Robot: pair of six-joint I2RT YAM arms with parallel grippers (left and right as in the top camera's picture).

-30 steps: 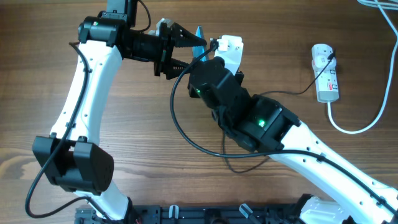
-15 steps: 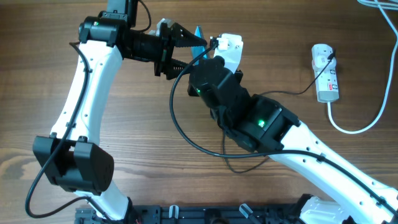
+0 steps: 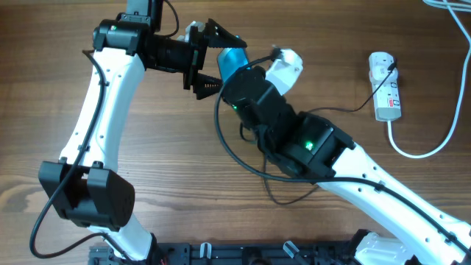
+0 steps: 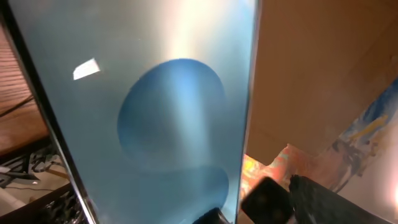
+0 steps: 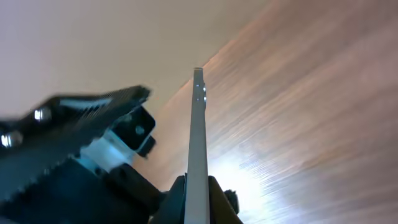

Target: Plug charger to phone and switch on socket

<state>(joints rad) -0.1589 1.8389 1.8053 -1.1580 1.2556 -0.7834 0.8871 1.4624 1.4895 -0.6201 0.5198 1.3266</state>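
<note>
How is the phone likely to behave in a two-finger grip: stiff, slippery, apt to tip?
The phone looks thin and rigid, so it probably won't flex. Its glossy face shows glare, so it may slip. Gripped near one end by the right gripper, it could pivot if pushed.

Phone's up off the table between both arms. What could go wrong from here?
1. The right fingers seem to pinch the phone at its lower end only, so it could pivot or slip.
2. The left gripper stands open close around the phone, and a small misalignment could knock it.
3. The right arm's own camera cable loops against it and could snag when that arm moves.
</note>
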